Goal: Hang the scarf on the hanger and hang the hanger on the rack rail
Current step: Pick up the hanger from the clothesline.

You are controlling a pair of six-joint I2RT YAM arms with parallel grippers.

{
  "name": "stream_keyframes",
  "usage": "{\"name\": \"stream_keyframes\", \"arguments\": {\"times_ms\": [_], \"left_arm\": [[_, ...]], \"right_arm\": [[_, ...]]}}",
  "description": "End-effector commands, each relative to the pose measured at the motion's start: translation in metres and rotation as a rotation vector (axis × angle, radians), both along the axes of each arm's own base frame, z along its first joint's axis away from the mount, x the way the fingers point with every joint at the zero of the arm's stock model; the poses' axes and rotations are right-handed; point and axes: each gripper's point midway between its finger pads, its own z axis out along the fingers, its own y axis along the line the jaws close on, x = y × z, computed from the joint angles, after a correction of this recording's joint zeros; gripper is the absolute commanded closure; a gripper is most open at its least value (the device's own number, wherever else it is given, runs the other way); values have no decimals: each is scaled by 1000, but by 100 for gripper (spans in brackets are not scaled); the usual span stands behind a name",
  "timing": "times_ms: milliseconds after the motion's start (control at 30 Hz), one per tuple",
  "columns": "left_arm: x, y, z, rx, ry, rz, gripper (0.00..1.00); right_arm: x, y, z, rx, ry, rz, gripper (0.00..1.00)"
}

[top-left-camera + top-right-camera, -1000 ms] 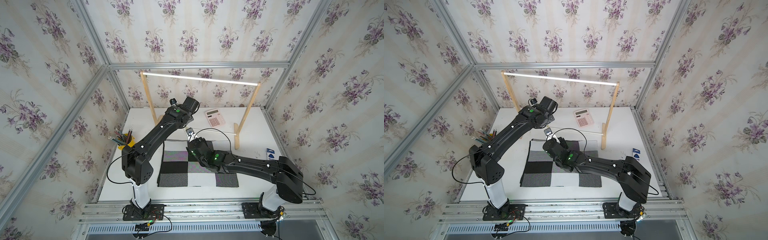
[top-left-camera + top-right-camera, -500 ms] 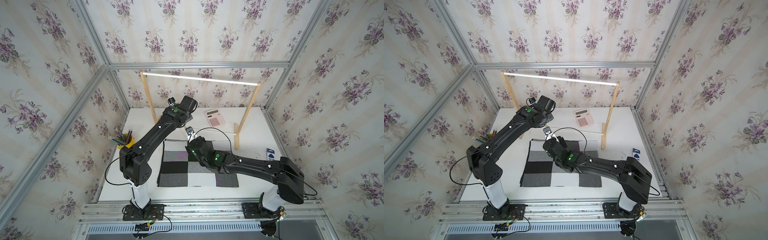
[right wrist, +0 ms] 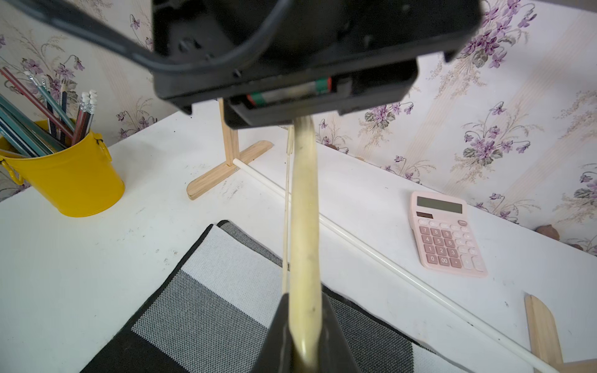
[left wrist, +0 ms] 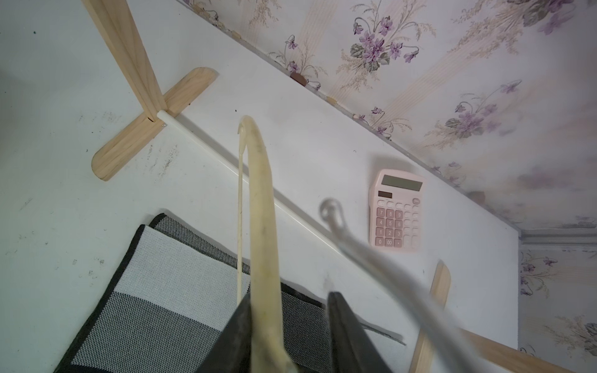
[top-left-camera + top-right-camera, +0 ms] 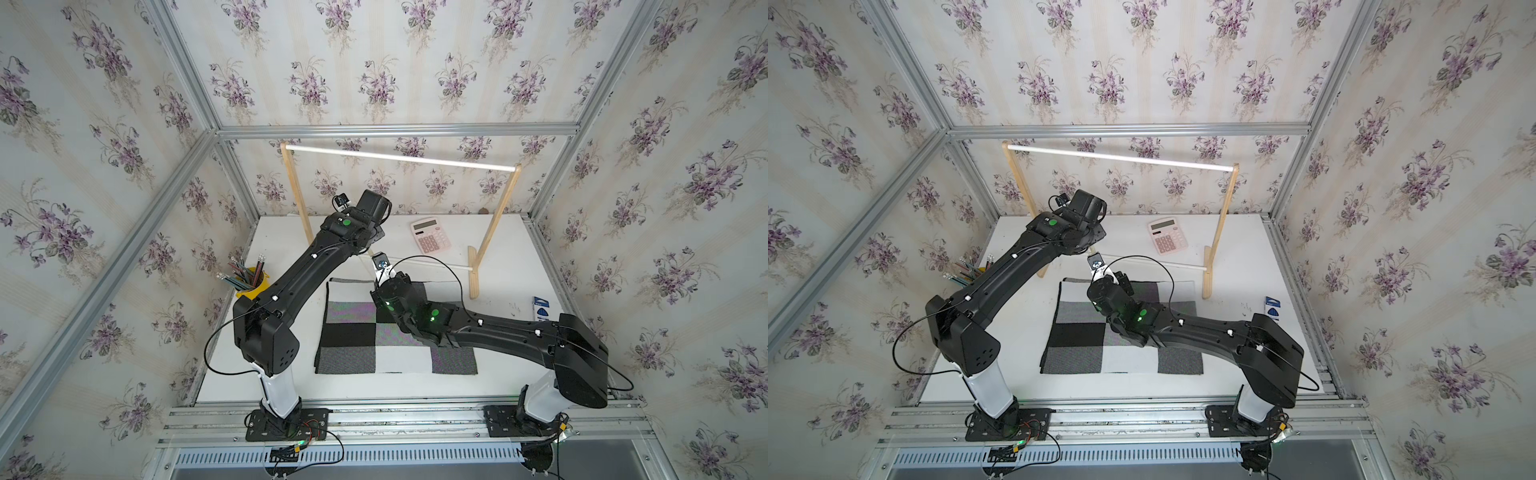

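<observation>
Hanger [image 3: 303,206] sits clamped tight in the right gripper [image 3: 303,302]; the left gripper [image 4: 289,297] stands parted, its cream arm touching one finger [image 4: 235,326] only, above the checked scarf [image 5: 357,336] lying flat on the table [image 5: 374,386]

The scarf [image 3: 210,316] is coarse knit cloth, hanger [image 3: 303,226] smooth plastic, rack [image 4: 127,58] matt wood.

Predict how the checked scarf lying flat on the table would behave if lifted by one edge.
Probably floppy: the scarf is knitted cloth lying limp and flat on the table, so a lifted edge should sag. Likely light, since it looks thin. Its coarse knit seems grippy, so it may cling to the hanger rather than slide off.
</observation>
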Motion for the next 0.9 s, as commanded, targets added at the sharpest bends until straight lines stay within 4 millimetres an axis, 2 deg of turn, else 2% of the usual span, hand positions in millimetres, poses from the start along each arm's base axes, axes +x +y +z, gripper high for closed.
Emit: {"name": "stream_keyframes", "arguments": {"times_ms": [0, 333, 533, 867], "left_arm": [[3, -5, 4, -27, -17, -13, 65], [5, -8, 2, -44, -10, -27, 80], [4, -7, 0, -43, -2, -30, 99], [3, -7, 3, -43, -3, -37, 100]], "right_arm": [[2, 4, 24, 86, -53, -5, 100], [3, 8, 32, 100, -69, 2, 100], [3, 9, 32, 101, -68, 4, 100], [3, 8, 30, 96, -66, 2, 100]]}}
